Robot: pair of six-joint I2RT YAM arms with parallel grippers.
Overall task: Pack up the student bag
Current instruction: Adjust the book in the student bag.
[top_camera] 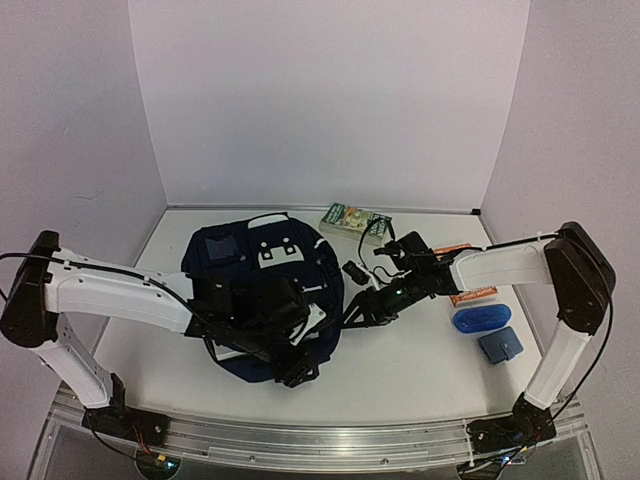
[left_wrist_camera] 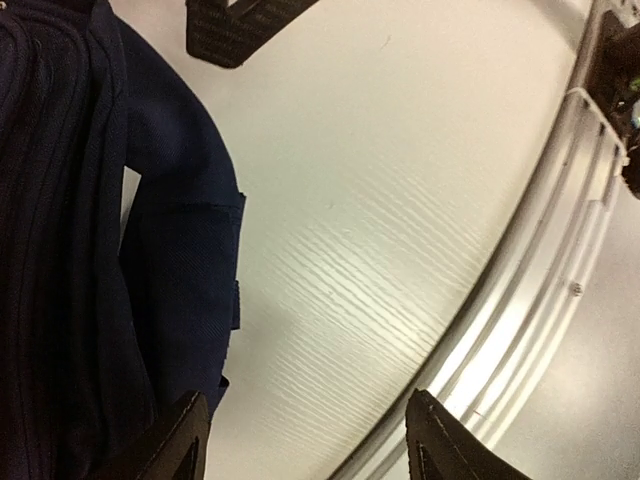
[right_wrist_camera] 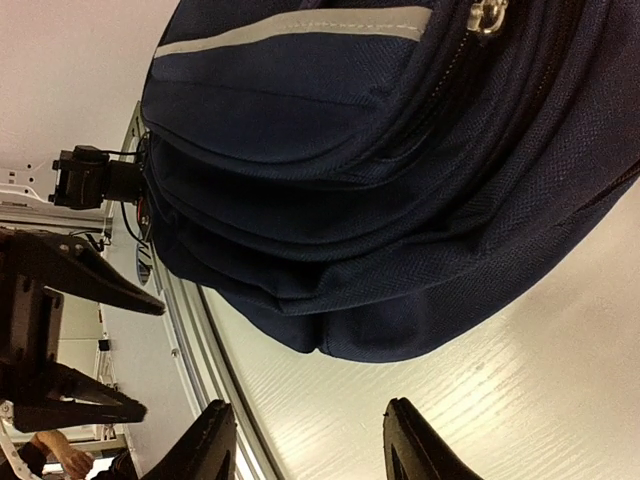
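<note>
The student bag (top_camera: 250, 270) lies flat at the table's middle left: navy fabric with a white patch near its top. My left gripper (top_camera: 298, 372) hovers at the bag's near right corner. In the left wrist view its jaws (left_wrist_camera: 315, 445) stand open over bare table, and the bag's fabric (left_wrist_camera: 90, 250) fills the left side beside one finger (left_wrist_camera: 185, 440). My right gripper (top_camera: 354, 312) sits by the bag's right edge. In the right wrist view it (right_wrist_camera: 310, 450) is open with nothing between the fingers, a little short of the bag's rounded bottom (right_wrist_camera: 380, 200).
A green box (top_camera: 352, 219) lies at the back. A small black camera on my right gripper hangs next to the bag. An orange item (top_camera: 472, 294), a blue pouch (top_camera: 480, 318) and a small blue-grey square (top_camera: 497, 345) lie on the right. A metal rail (left_wrist_camera: 560, 280) runs along the near edge.
</note>
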